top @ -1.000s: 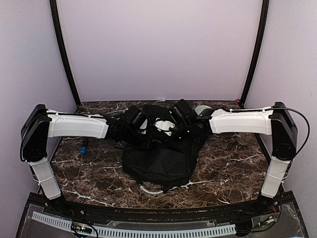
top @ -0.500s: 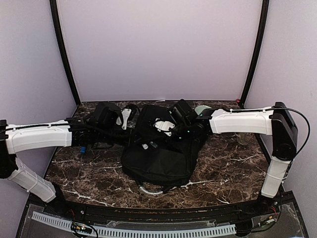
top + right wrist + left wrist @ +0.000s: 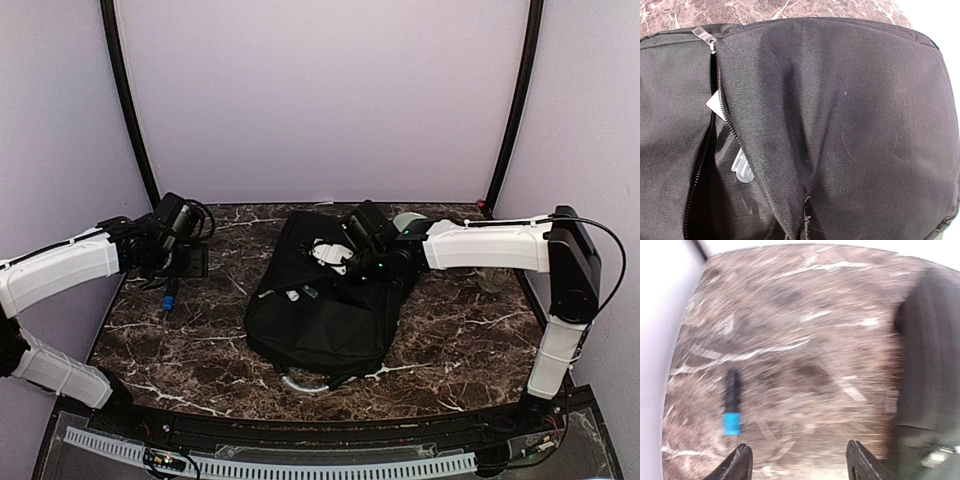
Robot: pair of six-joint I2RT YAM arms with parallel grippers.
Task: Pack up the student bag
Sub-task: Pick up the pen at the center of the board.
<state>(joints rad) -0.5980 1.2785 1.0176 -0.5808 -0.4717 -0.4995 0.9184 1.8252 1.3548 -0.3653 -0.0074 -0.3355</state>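
The student bag [image 3: 320,315] is a big black backpack lying flat mid-table, its grey handle [image 3: 300,383] toward me. My right gripper [image 3: 340,258] rests on the bag's far end. Its fingers are out of the right wrist view, where a fold of the black fabric [image 3: 790,125] is gathered up beside the open zipper [image 3: 715,100]. A translucent plastic piece [image 3: 742,169] shows inside the opening. My left gripper [image 3: 180,258] hangs over the table's left side, away from the bag. It is open and empty [image 3: 801,465], in a motion-blurred view.
A black pen with a blue end [image 3: 167,292] [image 3: 731,404] lies on the marble table [image 3: 460,330] near the left wall, just ahead of my left fingertips. A pale green round thing [image 3: 408,220] sits behind my right arm. Walls close in at the back and on both sides.
My left arm has swung from over the bag to the left side of the table, and its jaws have opened. The right arm and the bag have stayed put.
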